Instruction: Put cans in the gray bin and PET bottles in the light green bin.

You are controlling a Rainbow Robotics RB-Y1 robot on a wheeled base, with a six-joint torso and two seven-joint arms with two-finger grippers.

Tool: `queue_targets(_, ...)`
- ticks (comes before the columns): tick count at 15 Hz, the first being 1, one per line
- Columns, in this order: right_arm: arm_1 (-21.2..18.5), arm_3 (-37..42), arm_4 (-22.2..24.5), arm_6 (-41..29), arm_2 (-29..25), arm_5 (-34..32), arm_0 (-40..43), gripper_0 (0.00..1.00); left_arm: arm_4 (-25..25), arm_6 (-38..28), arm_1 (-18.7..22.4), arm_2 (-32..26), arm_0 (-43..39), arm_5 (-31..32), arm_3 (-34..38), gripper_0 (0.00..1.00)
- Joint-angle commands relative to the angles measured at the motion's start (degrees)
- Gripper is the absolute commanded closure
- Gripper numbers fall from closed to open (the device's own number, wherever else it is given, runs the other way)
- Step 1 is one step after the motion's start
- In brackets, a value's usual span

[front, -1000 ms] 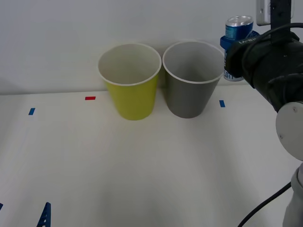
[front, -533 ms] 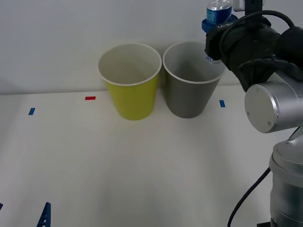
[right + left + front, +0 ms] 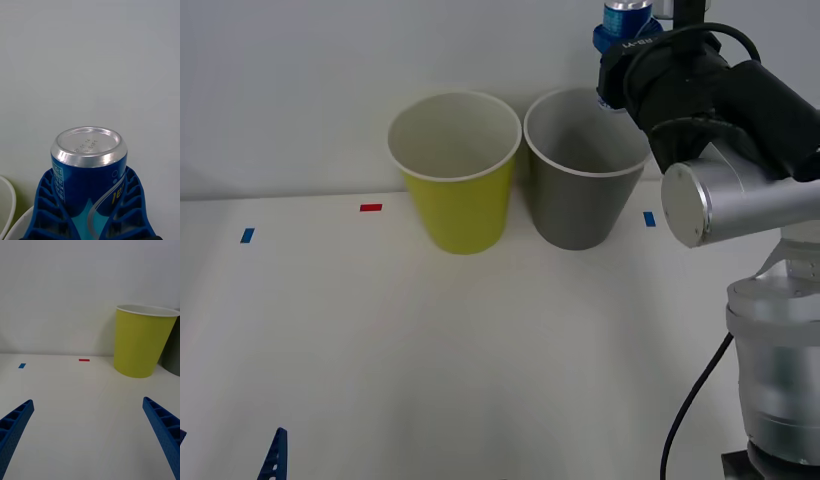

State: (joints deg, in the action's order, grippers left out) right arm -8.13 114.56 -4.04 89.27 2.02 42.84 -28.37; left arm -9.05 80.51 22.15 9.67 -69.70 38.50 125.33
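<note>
Front view has my right end effector [image 3: 617, 30] raised above the gray bin [image 3: 585, 170], at its far right rim. Its blue fingers [image 3: 47, 202] are clamped on the can [image 3: 89, 168], which stands upright between them. My left end effector [image 3: 88, 435] hangs wide open and empty over the surface [image 3: 75, 408].

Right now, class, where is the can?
In the front view the can is held in the right end effector, raised above the far right rim of the gray bin, right of the green bin.

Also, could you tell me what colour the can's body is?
Blue, with a silver end; the can shows best in the right wrist view.
</note>
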Motion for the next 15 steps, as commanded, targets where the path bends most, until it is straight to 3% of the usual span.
queue_targets(1,-1.2,-3.9,-0.1,-0.7,0.0,-3.6,-1.2,1.00,0.0,0.0,0.0,0.0,0.0,0.0,0.0,0.00)
queue_targets(8,-3.1,-6.1,-0.8,-2.5,1.2,-5.2,-1.5,1.00,0.0,0.0,0.0,0.0,0.0,0.0,0.0,0.00)
queue_targets(10,-3.7,-8.6,-0.9,-7.2,1.8,-8.1,-2.1,1.00,0.0,0.0,0.0,0.0,0.0,0.0,0.0,0.00)
queue_targets(15,-3.7,-9.6,0.4,-8.7,2.5,-8.8,-2.5,1.00,0.0,0.0,0.0,0.0,0.0,0.0,0.0,0.00)
